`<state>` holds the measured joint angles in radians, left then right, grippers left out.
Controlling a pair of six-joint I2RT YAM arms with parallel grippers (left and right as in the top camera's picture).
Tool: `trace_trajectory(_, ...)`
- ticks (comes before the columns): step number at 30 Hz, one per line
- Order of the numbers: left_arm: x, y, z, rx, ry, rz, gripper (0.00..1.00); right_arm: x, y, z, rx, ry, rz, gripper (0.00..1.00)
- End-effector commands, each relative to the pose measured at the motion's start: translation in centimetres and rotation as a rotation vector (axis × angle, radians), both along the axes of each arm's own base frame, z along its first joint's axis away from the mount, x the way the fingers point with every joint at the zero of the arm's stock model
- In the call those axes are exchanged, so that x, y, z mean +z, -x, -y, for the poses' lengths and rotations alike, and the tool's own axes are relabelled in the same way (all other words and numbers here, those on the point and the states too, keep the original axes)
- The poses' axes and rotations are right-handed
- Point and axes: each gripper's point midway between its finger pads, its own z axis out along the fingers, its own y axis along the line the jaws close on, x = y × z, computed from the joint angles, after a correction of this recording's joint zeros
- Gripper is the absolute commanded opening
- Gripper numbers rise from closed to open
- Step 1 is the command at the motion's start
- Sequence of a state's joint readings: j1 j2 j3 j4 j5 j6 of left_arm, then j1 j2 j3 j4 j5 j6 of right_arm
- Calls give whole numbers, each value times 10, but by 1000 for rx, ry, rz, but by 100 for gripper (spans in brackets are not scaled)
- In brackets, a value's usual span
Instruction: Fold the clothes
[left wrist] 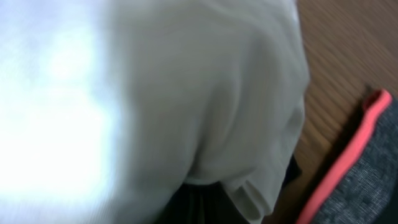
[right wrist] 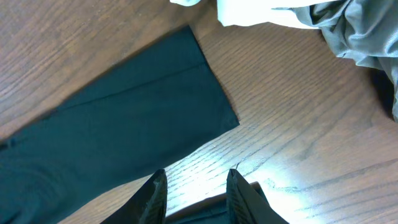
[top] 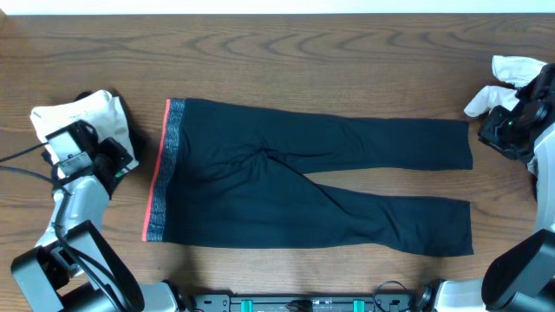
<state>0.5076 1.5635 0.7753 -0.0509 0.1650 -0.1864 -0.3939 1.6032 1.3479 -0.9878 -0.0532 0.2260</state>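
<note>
While the trousers (top: 303, 178) lie flat across the middle, waistband (top: 161, 173) at 9 o'clock and cuffs (top: 465, 147) at 3, my left gripper (top: 114, 161) sits clenched by the white cloth (left wrist: 186, 93) at 9. Whether it pinches any of it, I can't tell. Right gripper (right wrist: 196, 194) hangs parted and empty over the table (right wrist: 298, 143) near the cuffs. Risk: left drags that cloth onto the waistband, or right catches one layer only and the fold skews. No readable writing anywhere.

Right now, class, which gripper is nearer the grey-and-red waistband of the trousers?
Left. The left gripper sits just beside the waistband, next to a white cloth. The right gripper is at the far end of the trousers, by the leg cuffs.
</note>
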Motion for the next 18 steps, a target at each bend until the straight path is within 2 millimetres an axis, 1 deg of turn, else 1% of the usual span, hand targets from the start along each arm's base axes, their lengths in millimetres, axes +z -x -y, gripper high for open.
trace_trajectory(1, -1, 5, -11, 47, -3, -4, 8, -2, 0, -5, 18, -4, -7, 30)
trace_trajectory(3, 0, 2, -8, 34, 11, 8, 8, -2, 0, -5, 18, -4, -7, 31)
trace_trajectory(5, 2, -3, 1, -3, 51, 36, 12, -2, 0, -5, 18, -4, -8, 30)
trace_trajectory(6, 3, -5, 4, -17, 65, 46, 17, -2, 0, -5, 18, -4, -7, 31)
trace_trajectory(7, 5, -7, 8, -31, 81, 57, 32, -2, 0, -5, 17, -4, -7, 31)
trace_trajectory(9, 10, -12, 16, -64, 105, 82, 55, -2, 0, -5, 18, -4, -8, 31)
trace_trajectory(10, 14, -14, 20, -78, 108, 94, 64, -2, 0, -5, 18, -4, -7, 31)
trace_trajectory(11, 20, -16, 24, -90, 101, 105, 69, -2, 0, -5, 18, -4, -8, 31)
trace_trajectory(12, 26, -17, 27, -102, 93, 117, 76, -2, 0, -5, 17, -4, -8, 31)
trace_trajectory(14, 40, -22, 36, -131, 74, 150, 85, -2, 0, -5, 17, -4, -8, 31)
trace_trajectory(17, 65, -24, 54, -180, 51, 195, 89, -2, 0, -5, 17, -5, -8, 31)
trace_trajectory(18, 73, -24, 64, -203, 47, 207, 93, -2, 0, -5, 17, -5, -8, 31)
